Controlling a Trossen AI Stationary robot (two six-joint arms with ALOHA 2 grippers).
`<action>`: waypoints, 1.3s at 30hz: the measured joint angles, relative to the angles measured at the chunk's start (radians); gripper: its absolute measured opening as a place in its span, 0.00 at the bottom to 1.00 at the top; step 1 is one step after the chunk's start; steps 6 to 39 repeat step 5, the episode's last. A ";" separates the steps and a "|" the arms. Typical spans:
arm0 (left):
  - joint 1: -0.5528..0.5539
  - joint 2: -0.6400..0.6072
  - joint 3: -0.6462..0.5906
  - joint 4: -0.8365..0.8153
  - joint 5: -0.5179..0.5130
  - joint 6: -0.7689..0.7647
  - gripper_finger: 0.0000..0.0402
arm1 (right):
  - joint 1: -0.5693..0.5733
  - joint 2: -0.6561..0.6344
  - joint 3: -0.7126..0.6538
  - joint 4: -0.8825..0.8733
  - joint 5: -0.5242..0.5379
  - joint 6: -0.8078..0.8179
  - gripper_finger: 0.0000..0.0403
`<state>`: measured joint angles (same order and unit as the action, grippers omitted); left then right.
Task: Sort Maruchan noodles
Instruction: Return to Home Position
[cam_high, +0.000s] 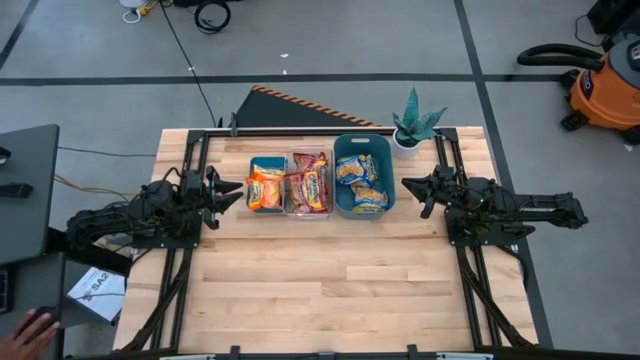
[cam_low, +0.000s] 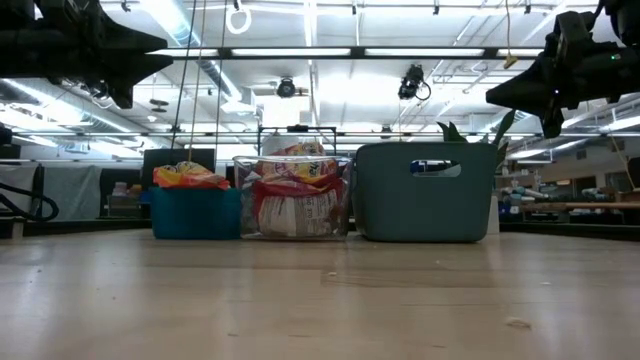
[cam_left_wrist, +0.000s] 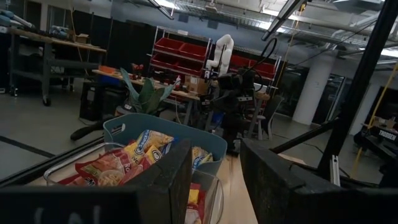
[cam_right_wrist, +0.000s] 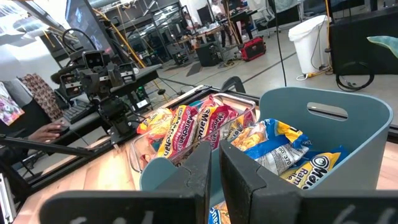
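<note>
The Maruchan noodles lie in three bins standing in a row near the table's far edge. Orange packets (cam_high: 264, 189) fill the small teal bin (cam_low: 195, 214). Dark red packets (cam_high: 308, 184) fill the clear bin (cam_low: 293, 208). Blue packets with yellow print (cam_high: 362, 180) fill the large teal bin (cam_low: 425, 190). My left gripper (cam_high: 238, 193) hovers left of the row, fingers slightly open (cam_left_wrist: 216, 180), holding nothing. My right gripper (cam_high: 408, 186) hovers right of the row, its fingers nearly together (cam_right_wrist: 215, 168), also holding nothing. Both are raised well above the table.
A small potted plant (cam_high: 415, 125) stands at the far right, behind the large bin. Black frame rails (cam_high: 185, 250) run along both table sides. The bare wood of the table's near half (cam_high: 330, 290) lies open. A person's hand (cam_high: 30, 330) shows off the table's near left.
</note>
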<state>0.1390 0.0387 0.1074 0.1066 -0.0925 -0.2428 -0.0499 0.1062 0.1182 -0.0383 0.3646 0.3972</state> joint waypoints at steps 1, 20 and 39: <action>0.000 0.000 0.000 0.000 0.000 0.000 0.35 | 0.000 0.000 0.000 0.000 0.000 0.000 0.09; 0.000 0.000 0.000 0.000 0.000 0.000 0.35 | 0.000 0.000 0.000 0.000 0.000 0.000 0.09; 0.000 0.000 0.000 0.000 0.000 0.000 0.35 | 0.000 0.000 0.000 0.000 0.000 0.000 0.09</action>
